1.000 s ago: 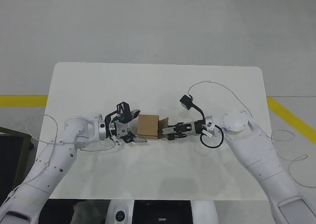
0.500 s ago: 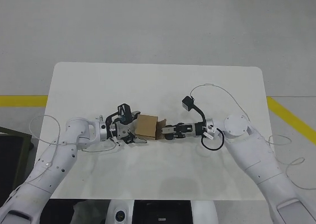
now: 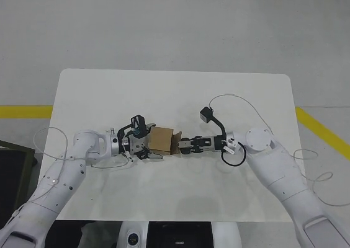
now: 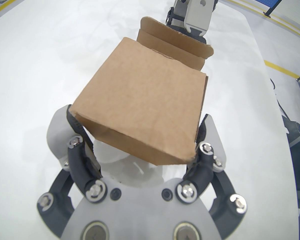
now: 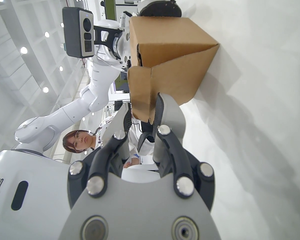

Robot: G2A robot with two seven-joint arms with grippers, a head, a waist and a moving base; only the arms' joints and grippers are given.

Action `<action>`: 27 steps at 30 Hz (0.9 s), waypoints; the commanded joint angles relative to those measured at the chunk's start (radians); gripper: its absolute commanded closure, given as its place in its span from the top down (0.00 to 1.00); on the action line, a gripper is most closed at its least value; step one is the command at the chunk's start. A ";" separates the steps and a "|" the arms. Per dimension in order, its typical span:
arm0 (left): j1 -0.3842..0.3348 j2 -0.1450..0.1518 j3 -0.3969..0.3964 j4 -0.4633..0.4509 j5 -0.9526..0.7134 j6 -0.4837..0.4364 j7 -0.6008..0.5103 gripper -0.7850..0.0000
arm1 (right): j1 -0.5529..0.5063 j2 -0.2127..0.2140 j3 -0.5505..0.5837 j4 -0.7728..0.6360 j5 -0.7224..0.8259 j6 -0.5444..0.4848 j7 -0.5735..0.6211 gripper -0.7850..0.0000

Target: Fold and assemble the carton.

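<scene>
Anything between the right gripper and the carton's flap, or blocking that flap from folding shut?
Nothing visible stands in the way. The right gripper is closed on the open flap of the carton, and the left gripper is open around the carton's opposite end. No other object lies near the flap's path.

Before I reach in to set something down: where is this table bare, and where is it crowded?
Bare: the far strip of the table beyond both arms, except where a cable loops on the right; also the near strip between the forearms. Crowded: the middle, where the left gripper and right gripper are at the carton.
</scene>
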 commanded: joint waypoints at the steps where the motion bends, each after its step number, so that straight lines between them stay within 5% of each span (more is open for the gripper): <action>1: 0.000 0.000 0.000 0.001 -0.001 0.000 -0.001 1.00 | 0.007 -0.002 -0.007 0.009 -0.004 0.005 0.004 0.22; 27: 0.002 -0.004 -0.010 -0.002 -0.007 -0.008 -0.012 1.00 | 0.104 -0.032 -0.082 0.026 -0.096 0.081 0.020 0.21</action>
